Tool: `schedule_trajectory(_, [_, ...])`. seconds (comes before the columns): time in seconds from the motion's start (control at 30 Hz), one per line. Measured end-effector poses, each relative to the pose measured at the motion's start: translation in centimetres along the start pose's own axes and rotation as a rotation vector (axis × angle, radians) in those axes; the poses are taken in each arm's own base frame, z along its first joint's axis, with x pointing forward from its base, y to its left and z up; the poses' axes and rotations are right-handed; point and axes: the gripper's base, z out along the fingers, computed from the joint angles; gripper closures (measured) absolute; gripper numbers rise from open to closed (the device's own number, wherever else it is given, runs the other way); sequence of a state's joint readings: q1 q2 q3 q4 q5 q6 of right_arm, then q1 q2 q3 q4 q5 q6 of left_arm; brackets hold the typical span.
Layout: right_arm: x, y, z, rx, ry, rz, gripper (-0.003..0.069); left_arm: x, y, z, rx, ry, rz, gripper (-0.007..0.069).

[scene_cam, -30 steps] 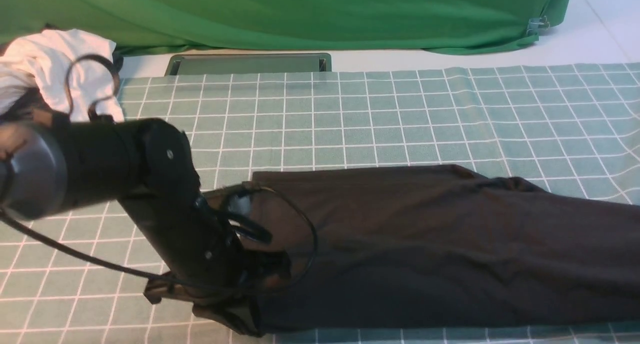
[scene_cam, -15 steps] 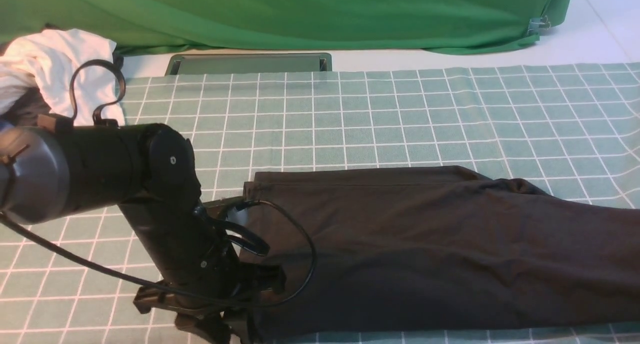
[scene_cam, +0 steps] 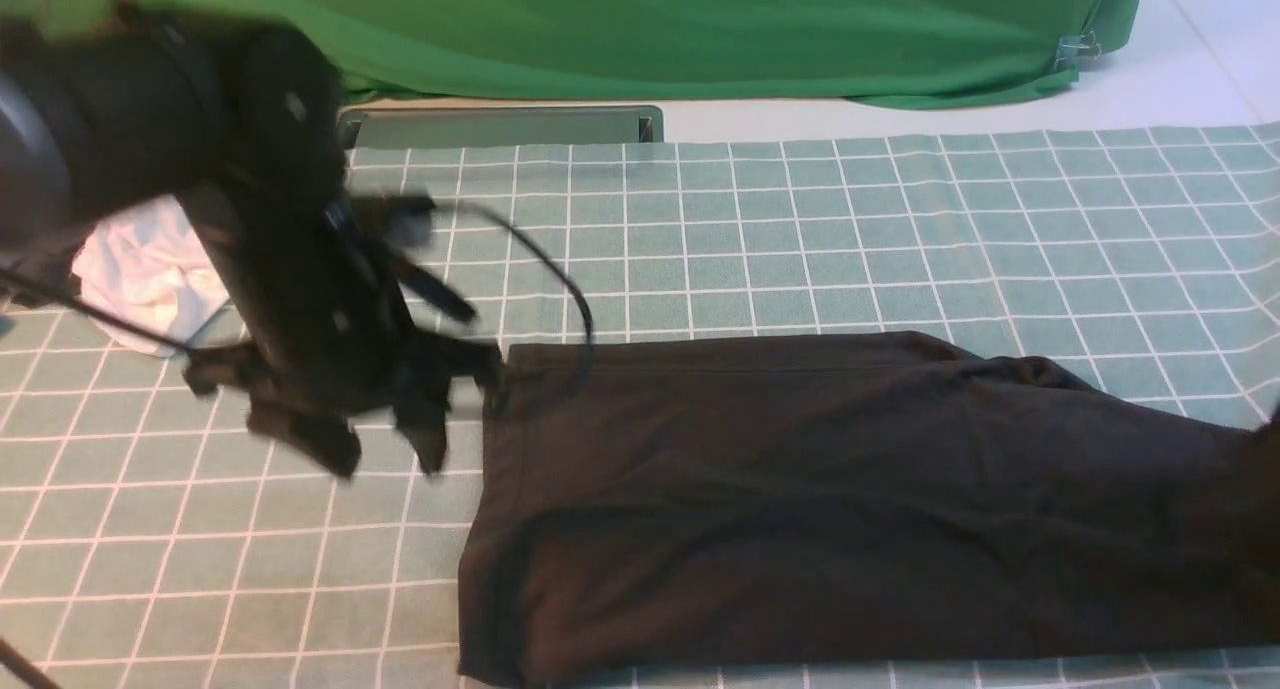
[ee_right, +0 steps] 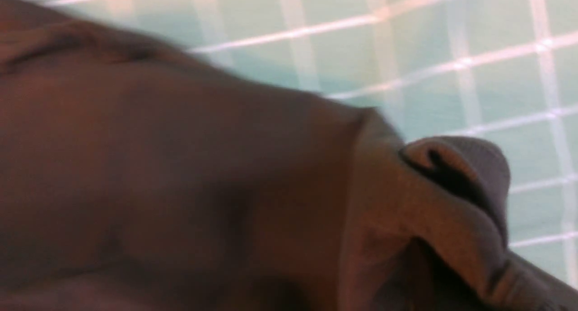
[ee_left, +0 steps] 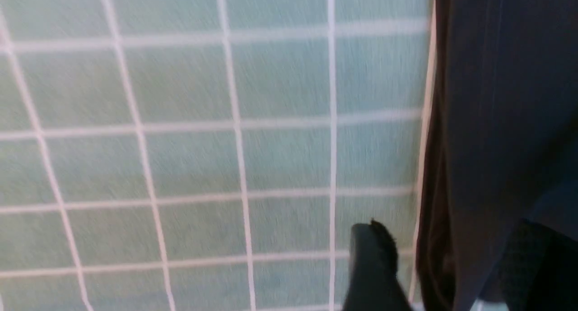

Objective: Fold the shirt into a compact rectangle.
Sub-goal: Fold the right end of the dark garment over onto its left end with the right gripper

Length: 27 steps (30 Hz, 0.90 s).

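Note:
The black shirt (scene_cam: 800, 509) lies as a long folded band across the checked cloth, from the middle out past the right edge. My left gripper (scene_cam: 385, 454) hangs open above the cloth, just off the shirt's left end and holding nothing. In the left wrist view its two fingers (ee_left: 375, 266) straddle the shirt's edge (ee_left: 496, 99) from above without touching it. My right gripper is out of sight in the front view. In the right wrist view the shirt (ee_right: 180, 166) fills the left and lower part of the picture. A rolled hem (ee_right: 456, 166) bunches up where the jaws sit, and it hides the fingers.
A crumpled white garment (scene_cam: 150, 269) lies at the far left behind my left arm. A flat grey-green tray (scene_cam: 500, 127) sits at the table's back edge, under the green backdrop (scene_cam: 700, 29). The checked tablecloth (scene_cam: 800, 229) covers the table.
My left gripper has opened, let go of the shirt's left end, and risen up and back to the left. That end now lies flat on the cloth.

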<state>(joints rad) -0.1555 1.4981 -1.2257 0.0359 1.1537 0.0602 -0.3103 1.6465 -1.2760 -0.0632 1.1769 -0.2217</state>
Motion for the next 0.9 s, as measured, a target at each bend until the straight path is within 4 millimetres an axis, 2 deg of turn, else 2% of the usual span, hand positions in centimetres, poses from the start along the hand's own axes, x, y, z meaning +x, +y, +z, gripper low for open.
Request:
schedule_trajectory(0.07, [-0.1,2.1,-0.9,-0.024,-0.001,-0.031,0.0583,-0.9,1.1,-0.9,0.021,-0.035,-0.045,0.0354])
schedule_trajectory(0.17, [0.5,7.3,-2.1,-0.105,-0.011,-0.102,0.0583,-2.1,3.8,-2.2,0.078,-0.087,-0.139,0.0520])
schedule_trajectory(0.2, [0.8,8.3,-2.3,-0.123,-0.010,-0.113,0.0583,-2.3,4.2,-2.4,0.089,-0.095,-0.152,0.0552])
schedule_trajectory(0.27, [2.0,11.7,-2.6,-0.176,-0.015,-0.165,0.0583,-2.5,5.4,-2.6,0.113,-0.110,-0.196,0.0599])
schedule_trajectory(0.37, [4.0,16.2,-3.1,-0.256,-0.053,-0.211,0.0583,-2.6,6.7,-2.8,0.134,-0.118,-0.221,0.0612])
schedule_trajectory(0.4, [4.2,16.7,-3.2,-0.269,-0.060,-0.215,0.0583,-2.6,6.7,-2.8,0.135,-0.118,-0.222,0.0611])
schedule_trajectory(0.53, [7.2,22.8,-3.1,-0.412,-0.118,-0.273,0.0583,-2.8,6.9,-2.9,0.157,-0.137,-0.229,0.0611])
schedule_trajectory(0.6, [8.2,24.8,-2.6,-0.453,-0.125,-0.298,0.0583,-2.9,6.8,-2.9,0.168,-0.146,-0.222,0.0610])
schedule_trajectory(0.67, [9.3,27.2,-1.2,-0.490,-0.124,-0.333,0.0583,-3.0,6.6,-3.0,0.189,-0.155,-0.211,0.0610])
schedule_trajectory(0.7, [9.4,27.4,-1.3,-0.496,-0.127,-0.335,0.0583,-3.0,6.6,-3.0,0.191,-0.155,-0.212,0.0610])
schedule_trajectory(0.77, [10.4,29.4,0.4,-0.527,-0.118,-0.349,0.0583,-3.0,6.5,-3.0,0.202,-0.159,-0.202,0.0610])
schedule_trajectory(0.9, [11.4,32.3,3.3,-0.577,-0.137,-0.355,0.0578,-3.1,6.4,-3.0,0.209,-0.159,-0.201,0.0610])
